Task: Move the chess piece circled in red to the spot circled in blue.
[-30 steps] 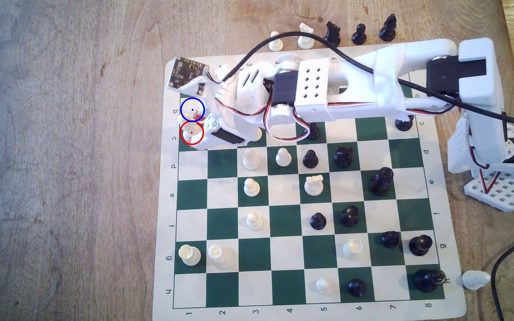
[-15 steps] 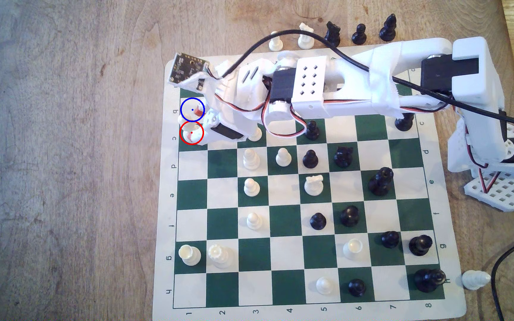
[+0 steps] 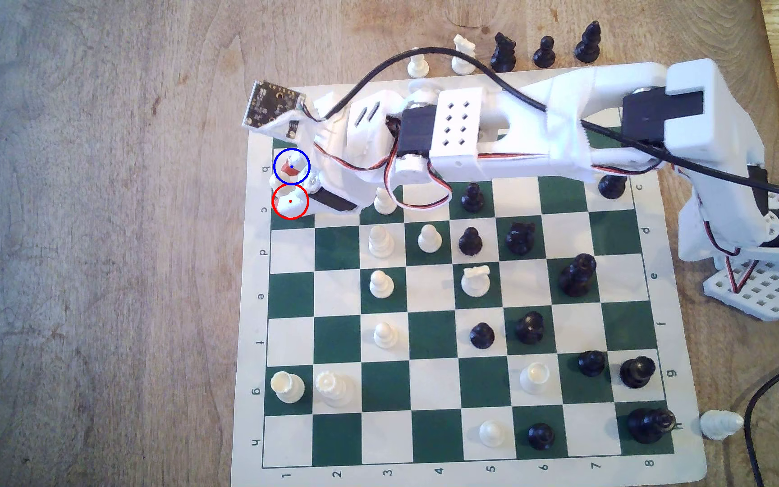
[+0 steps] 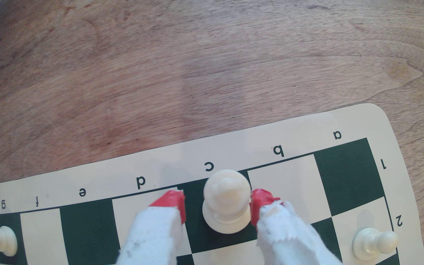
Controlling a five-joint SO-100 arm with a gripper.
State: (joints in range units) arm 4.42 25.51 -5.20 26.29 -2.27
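The chess piece [image 4: 226, 201], cream-white with a round knob top, stands upright on the green square by the letter c at the board's edge. In the exterior view it [image 3: 295, 202] sits inside the red ring, mostly covered by the gripper. My gripper [image 4: 217, 203] is open and straddles it. One red-tipped finger [image 4: 172, 203] stands a small gap away; the other finger [image 4: 260, 203] is at the piece's side. The spot [image 3: 282, 161] is the neighbouring cream square with the blue ring, and one red fingertip [image 3: 291, 167] hangs over it.
A white pawn [image 3: 383, 201] stands close beside the wrist, and a black pawn [image 3: 472, 196] lies under the arm's cables. Captured pieces [image 3: 502, 51] line the table beyond the board. Bare wooden table [image 3: 120, 210] lies past the board's edge.
The arm has reached further toward the exterior view's left. The red fingertip has slid from the blue ring's edge to its centre, and the fingers now flank the piece.
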